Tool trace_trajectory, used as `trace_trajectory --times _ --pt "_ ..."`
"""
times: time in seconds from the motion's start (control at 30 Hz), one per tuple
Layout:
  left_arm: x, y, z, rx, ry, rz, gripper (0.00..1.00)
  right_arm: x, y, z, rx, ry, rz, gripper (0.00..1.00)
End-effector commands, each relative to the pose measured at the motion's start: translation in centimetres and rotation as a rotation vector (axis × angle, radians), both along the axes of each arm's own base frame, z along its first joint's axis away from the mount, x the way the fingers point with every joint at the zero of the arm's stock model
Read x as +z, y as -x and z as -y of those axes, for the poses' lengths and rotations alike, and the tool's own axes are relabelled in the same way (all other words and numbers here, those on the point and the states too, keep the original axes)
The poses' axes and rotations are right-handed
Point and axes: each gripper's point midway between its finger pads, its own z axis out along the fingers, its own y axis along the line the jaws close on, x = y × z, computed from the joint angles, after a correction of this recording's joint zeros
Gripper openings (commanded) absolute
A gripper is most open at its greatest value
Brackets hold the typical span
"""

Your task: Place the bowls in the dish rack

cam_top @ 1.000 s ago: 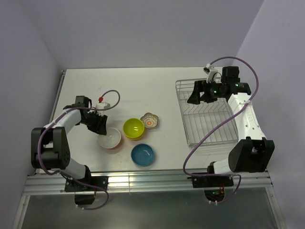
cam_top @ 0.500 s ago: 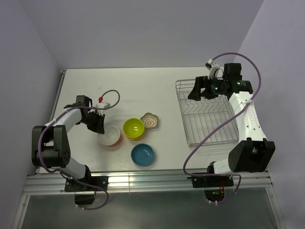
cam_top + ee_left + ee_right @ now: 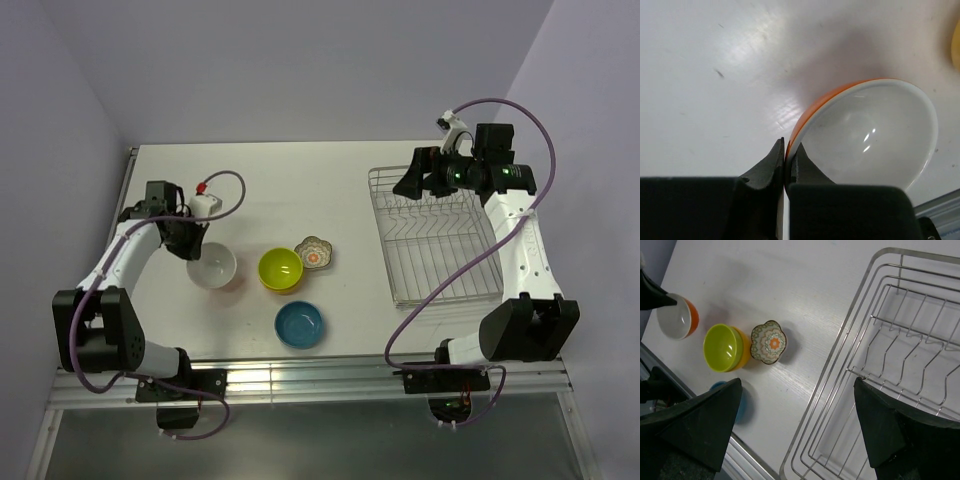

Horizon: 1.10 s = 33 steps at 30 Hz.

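Observation:
My left gripper (image 3: 190, 245) is shut on the rim of the orange bowl (image 3: 211, 266), white inside, at the table's left; the wrist view shows the rim (image 3: 792, 140) pinched between the fingers. The lime-green bowl (image 3: 280, 269), the floral scalloped dish (image 3: 314, 253) and the blue bowl (image 3: 299, 324) sit at the table's middle. The silver wire dish rack (image 3: 433, 238) stands at the right and holds nothing. My right gripper (image 3: 420, 185) is open and empty above the rack's far left corner. Its view shows the rack (image 3: 900, 350), floral dish (image 3: 768, 342), green bowl (image 3: 723, 347) and orange bowl (image 3: 677, 316).
The table's left edge runs close to my left arm (image 3: 128, 240). A metal rail (image 3: 300, 375) runs along the near edge. Purple cables (image 3: 450, 280) loop from both arms; the right one hangs over the rack.
My left gripper has drawn the orange bowl left and a little away from the other bowls. My right gripper has moved slightly back and up over the rack's far corner.

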Motion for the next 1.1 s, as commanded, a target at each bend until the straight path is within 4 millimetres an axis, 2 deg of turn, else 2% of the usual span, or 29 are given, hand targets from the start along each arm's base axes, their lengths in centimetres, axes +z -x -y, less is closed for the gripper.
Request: trace_trajectory --times 0.0,0.03,0.07,0.13,0.17,0.2,0.23,0.27,0.47,0.67,0.8,0.87,1.07 --pt "6.0 -3.1 -0.1 0.025 -0.005 0.157 0.00 2.2 0.2 -1.2 0.030 -0.065 0.059 1.00" --pt "7.1 -3.4 0.5 0.028 0.035 0.172 0.00 2.4 0.1 -1.4 0.037 -0.079 0.059 1.00" --pt "9.2 -4.4 0.8 0.031 0.053 0.221 0.00 2.7 0.2 -1.7 0.043 -0.100 0.050 1.00" --pt "11.4 -5.1 1.8 0.047 0.118 0.250 0.00 3.6 0.2 -2.3 0.071 -0.134 0.065 1.00" --pt "13.9 -6.0 2.4 0.045 0.160 0.303 0.00 4.1 0.3 -2.5 0.069 -0.157 0.057 1.00" --pt "14.9 -6.4 3.0 0.044 0.189 0.318 0.00 4.4 0.2 -2.6 0.074 -0.168 0.063 1.00" --pt "16.0 -6.6 4.3 0.043 0.230 0.322 0.00 4.9 0.2 -2.9 0.092 -0.190 0.065 1.00" --pt "18.0 -7.1 5.0 0.033 0.267 0.358 0.00 5.2 0.2 -3.1 0.094 -0.208 0.060 1.00" --pt "23.8 -8.3 8.6 0.027 0.420 0.475 0.00 7.9 0.6 -4.3 0.170 -0.290 0.075 1.00" --pt "28.7 -7.2 12.7 -0.053 0.563 0.614 0.00 11.3 2.1 -6.0 0.267 -0.389 0.106 1.00" --pt "30.7 -6.5 15.5 -0.041 0.687 0.617 0.00 13.2 3.2 -7.4 0.315 -0.394 0.153 1.00" --pt "31.2 -6.4 16.3 -0.036 0.727 0.612 0.00 13.8 3.9 -8.7 0.331 -0.411 0.149 1.00" --pt "30.7 -5.9 19.6 -0.039 0.781 0.582 0.00 15.0 3.9 -10.9 0.306 -0.447 0.172 1.00"
